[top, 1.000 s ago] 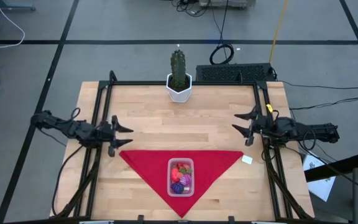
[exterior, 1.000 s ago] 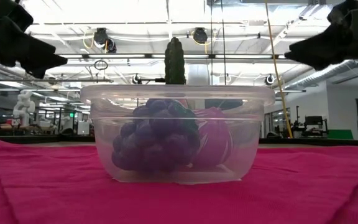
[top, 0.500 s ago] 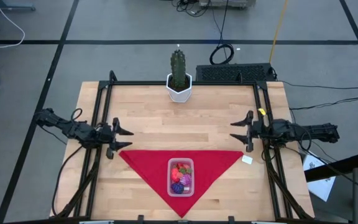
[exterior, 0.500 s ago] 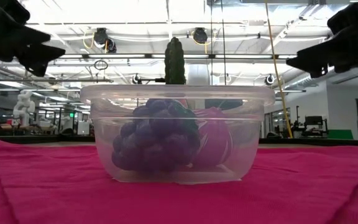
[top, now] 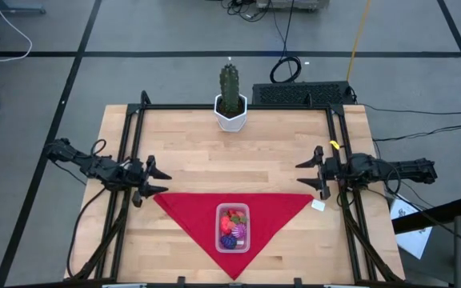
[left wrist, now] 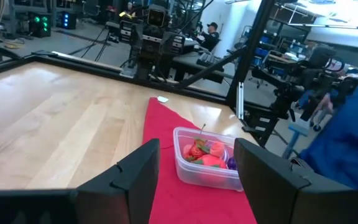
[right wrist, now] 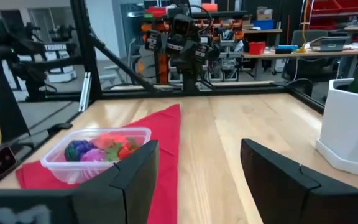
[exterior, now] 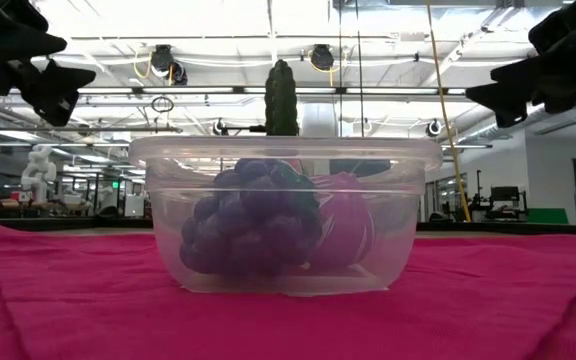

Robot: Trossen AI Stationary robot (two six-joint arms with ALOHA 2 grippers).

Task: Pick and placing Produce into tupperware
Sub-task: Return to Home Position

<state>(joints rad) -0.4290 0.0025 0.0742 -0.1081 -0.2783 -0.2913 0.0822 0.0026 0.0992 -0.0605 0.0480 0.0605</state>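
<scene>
The wooden table point(top: 214, 152) carries a red cloth point(top: 189, 212), spread as a triangle pointing at the edge opposite the cactus point(top: 229, 84), which stands in its white pot point(top: 230, 114) at the middle of the far edge. The tupperware point(top: 234, 205) sits on the cloth's middle, close to that opposite edge, and the produce point(top: 232, 228) lies inside it; no piece shows loose on the wood or cloth. The left gripper point(top: 162, 179) hangs by the table's left edge, just off the cloth's left corner, and the right gripper point(top: 300, 174) hangs by the right edge near the cloth's right corner. Both are well apart from the container, fingers about half open with nothing between them. The container looks light and thin-walled, so it would likely flex under a pinch and slide on the cloth. If it had to be moved, a hold across its short width at the stiffer rim seems safest. The pieces are probably very light and smooth, apt to roll or squirt out of a grip. The dark purple cluster point(exterior: 253, 220) is knobbly and offers purchase across its middle, while the pink piece point(exterior: 346, 232) beside it and the red ones point(left wrist: 204, 152) look rounder — best taken square across the widest part.
</scene>
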